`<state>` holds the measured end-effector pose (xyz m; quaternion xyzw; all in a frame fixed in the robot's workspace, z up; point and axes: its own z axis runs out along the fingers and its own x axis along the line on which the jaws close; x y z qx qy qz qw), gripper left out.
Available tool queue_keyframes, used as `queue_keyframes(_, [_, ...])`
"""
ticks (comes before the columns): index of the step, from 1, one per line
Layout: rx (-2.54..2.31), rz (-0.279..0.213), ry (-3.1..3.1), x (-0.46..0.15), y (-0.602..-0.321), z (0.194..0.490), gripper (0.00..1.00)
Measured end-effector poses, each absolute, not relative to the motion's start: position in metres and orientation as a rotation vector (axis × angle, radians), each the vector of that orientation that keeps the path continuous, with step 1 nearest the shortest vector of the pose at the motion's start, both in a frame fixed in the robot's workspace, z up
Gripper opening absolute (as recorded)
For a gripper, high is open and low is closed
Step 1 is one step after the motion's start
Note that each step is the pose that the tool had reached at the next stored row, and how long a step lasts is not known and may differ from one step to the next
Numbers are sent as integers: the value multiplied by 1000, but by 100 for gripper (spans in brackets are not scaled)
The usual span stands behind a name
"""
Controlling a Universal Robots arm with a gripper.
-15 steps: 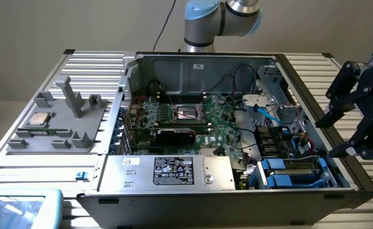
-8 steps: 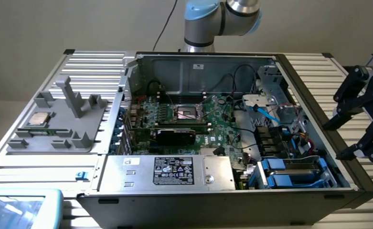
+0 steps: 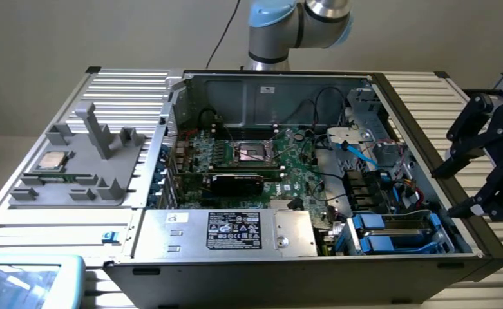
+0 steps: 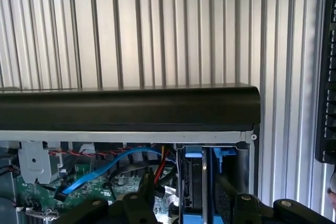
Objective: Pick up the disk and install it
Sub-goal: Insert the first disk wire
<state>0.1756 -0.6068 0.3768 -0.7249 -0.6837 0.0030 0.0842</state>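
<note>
The gripper (image 3: pixel 454 191) is held above the computer case (image 3: pixel 277 277) at the exterior view's right, fingers spread wide and empty, probably to fit round the disk (image 3: pixel 390 233), which is seated in the near bay just beside them.

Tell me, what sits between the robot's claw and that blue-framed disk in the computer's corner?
Nothing. In the exterior view the open gripper reaches over the computer case's black side wall, and the disk lies inside.
</note>
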Motion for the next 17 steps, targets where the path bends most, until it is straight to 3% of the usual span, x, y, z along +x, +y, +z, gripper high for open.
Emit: queue_keyframes(17, [-2197,53,-1943,174,-606,372,58])
